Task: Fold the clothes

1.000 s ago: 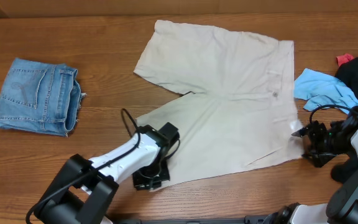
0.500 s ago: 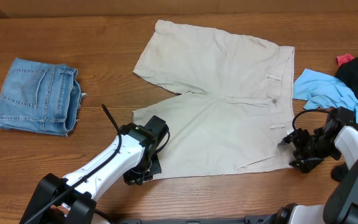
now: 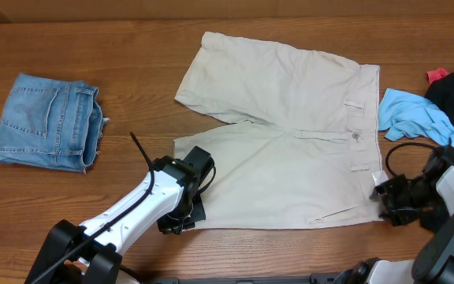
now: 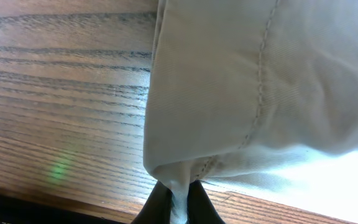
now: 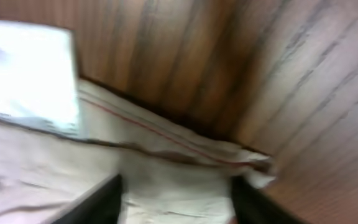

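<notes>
Drawn slightly back toward its own base since half a second ago, the right gripper (image 3: 386,197) has its fingers apart astride the waistband corner of the cream shorts (image 3: 290,150), which have slid along with it; blur hides whether it grips. The left gripper (image 4: 178,194) is pinched tight on the near leg's hem corner. The shorts spread flat between both grippers. Well beyond the left one lie folded denim shorts (image 3: 50,122); just beyond the right, a blue cloth (image 3: 412,114).

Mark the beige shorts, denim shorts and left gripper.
beige shorts (image 3: 290,102), overhead view, upper leg panel.
denim shorts (image 3: 34,114), overhead view, back pocket.
left gripper (image 4: 179,194), left wrist view, between its fingertips.
</notes>
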Controlling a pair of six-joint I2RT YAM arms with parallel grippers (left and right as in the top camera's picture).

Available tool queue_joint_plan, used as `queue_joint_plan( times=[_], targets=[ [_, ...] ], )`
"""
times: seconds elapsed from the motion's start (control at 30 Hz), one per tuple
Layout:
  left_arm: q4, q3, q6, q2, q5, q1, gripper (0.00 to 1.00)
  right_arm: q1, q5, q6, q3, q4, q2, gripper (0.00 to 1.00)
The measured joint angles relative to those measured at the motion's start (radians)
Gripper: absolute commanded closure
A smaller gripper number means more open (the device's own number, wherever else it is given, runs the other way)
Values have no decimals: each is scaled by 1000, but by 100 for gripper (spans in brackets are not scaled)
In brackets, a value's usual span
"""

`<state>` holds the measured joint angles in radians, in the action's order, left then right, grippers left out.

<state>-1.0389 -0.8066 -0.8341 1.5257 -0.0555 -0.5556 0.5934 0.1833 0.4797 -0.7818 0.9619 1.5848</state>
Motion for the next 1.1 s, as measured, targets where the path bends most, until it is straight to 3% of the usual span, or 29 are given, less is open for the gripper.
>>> queue_joint_plan(
  times=[0.03, 0.07, 0.23, 0.4, 0.67, 0.87, 1.1],
  targets=[
    [2, 0, 1, 0, 0, 0, 96, 2, -19, -5, 2, 3, 0, 95],
    [3, 0, 2, 0, 0, 0, 96, 4, -28, -3, 5, 4, 0, 96],
    [-2, 0, 3, 0, 0, 0, 96, 10, 5, -48, 0, 12, -3, 96],
    [-53, 0, 3, -25, 9, 0, 96, 10, 80, -132, -64, 141, -26, 96],
    [-143, -103, 3, -164, 42, 0, 96, 8, 165, -185, -216, 224, -281, 96],
    [-319, -227, 6, -192, 114, 0, 96, 8, 227, -216, -253, 294, -365, 96],
    [-601, -536, 30, -259, 163, -1, 96, 4, 270, -230, -629, 532, -472, 96]
  ],
)
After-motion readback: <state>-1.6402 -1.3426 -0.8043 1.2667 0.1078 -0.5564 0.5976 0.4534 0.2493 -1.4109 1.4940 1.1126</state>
